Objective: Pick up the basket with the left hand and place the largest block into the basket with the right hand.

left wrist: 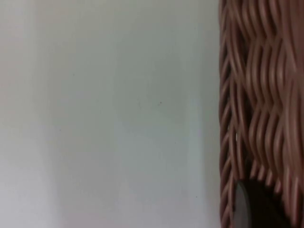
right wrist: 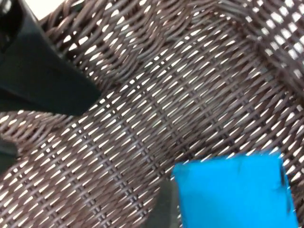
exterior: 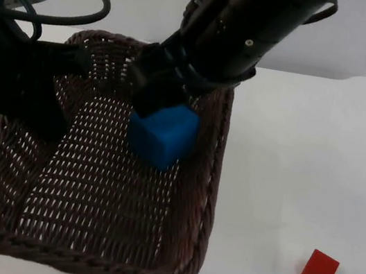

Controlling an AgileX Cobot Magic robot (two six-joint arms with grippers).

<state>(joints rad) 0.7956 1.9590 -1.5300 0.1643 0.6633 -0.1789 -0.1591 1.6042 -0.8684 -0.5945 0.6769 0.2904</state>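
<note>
A: Nearest to us, what is the dark wicker basket (exterior: 90, 185) doing?
B: It is being gripped at its left rim by the left gripper (exterior: 56, 119), clear of the white table (exterior: 308, 144).
A: And the blue block (exterior: 162, 133)?
B: The right gripper (exterior: 157, 101) is releasing it inside the basket. A small red block (exterior: 319, 270) is sitting well apart.

The right gripper (exterior: 162, 105) covers the top of the blue block (exterior: 163, 135), its fingertips hidden. The left gripper (exterior: 51, 120) is a dark mass over the basket (exterior: 82, 233) rim, its fingers indistinguishable. The basket's near edge is in view.
</note>
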